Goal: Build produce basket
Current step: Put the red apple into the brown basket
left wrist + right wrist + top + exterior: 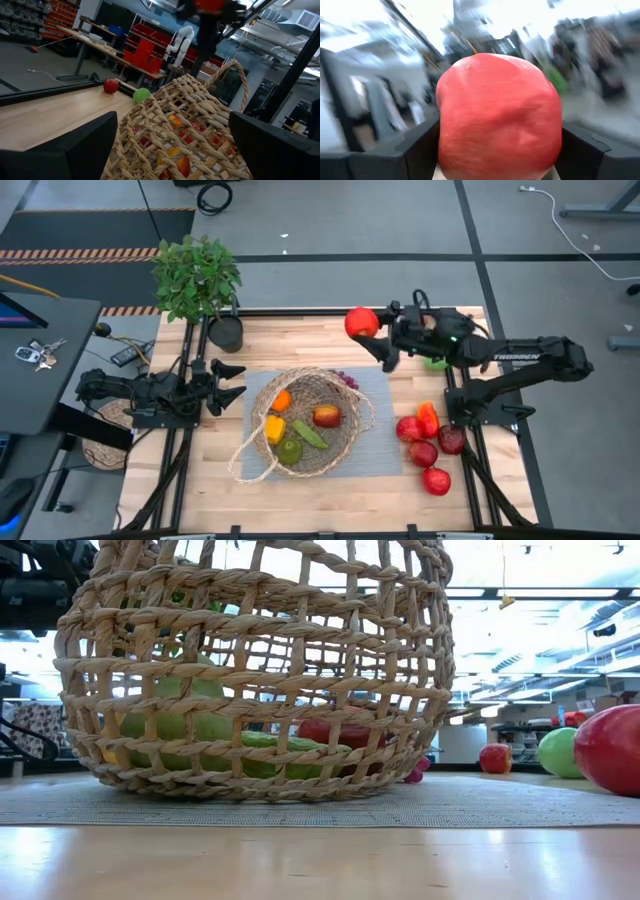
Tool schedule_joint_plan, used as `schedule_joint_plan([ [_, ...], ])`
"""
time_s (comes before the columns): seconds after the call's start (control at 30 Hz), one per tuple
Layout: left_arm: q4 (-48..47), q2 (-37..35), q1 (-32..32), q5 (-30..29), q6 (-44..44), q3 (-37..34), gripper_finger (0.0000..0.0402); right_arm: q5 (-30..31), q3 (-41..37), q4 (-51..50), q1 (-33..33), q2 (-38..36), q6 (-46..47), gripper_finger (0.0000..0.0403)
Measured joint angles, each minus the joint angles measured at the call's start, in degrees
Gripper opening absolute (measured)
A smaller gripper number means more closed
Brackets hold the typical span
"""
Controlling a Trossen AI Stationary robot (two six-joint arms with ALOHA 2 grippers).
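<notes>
High view. We record the right gripper [372, 332] raised over the table's far edge, its fingers clamped on a red pepper [361, 322]. The wicker basket [352, 442] stands mid-table on a grey mat [385, 457]; inside we list an orange [282, 400], a yellow pepper [274, 429], a green pear [290, 450], a long green vegetable [309, 434] and a red apple [326, 416]. Purple grapes [347, 379] lie just beside the basket's far rim. Near the table's right edge we count a cluster of red fruits [430, 450]. The left gripper [232, 380] waits at the table's left edge, fingers spread wide, holding nothing. A potted plant [198, 278] stands at the far left corner.

Low view. We see the basket [250, 670] on the mat [480, 805], green produce showing through its weave; a red apple [611, 749] and a green apple [560, 752] stand to the right.

Left wrist view. We note the basket [190, 125] close ahead, with a red fruit [111, 86] and a green fruit [141, 95] beyond it.

Right wrist view. The red pepper [499, 117] sits between the fingers [415, 145].
</notes>
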Motion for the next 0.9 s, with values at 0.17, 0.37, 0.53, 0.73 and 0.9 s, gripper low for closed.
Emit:
schedule_joint_plan([
  [0.17, 0.0, 0.0, 0.0, 0.0, 0.0, 0.0, 0.0389, 2.2, 0.0, 14.4, 8.1, 3.0, -7.0, 0.032],
  [0.37, 0.0, 0.0, 0.0, 0.0, 0.0, 0.0, 0.0389, 10.6, 4.4, 5.7, 13.8, 6.7, -12.1, 0.032],
  [0.53, 0.0, 0.0, 0.0, 0.0, 0.0, 0.0, 0.0389, 12.1, 18.1, -16.3, 15.4, 13.6, -11.8, 0.032],
  [0.73, 0.0, 0.0, 0.0, 0.0, 0.0, 0.0, 0.0389, 11.0, 34.2, -35.6, 16.9, 24.9, -11.2, 0.0319],
  [0.9, 0.0, 0.0, 0.0, 0.0, 0.0, 0.0, 0.0389, 10.8, 44.7, -47.2, 18.5, 34.6, -11.4, 0.0319],
])
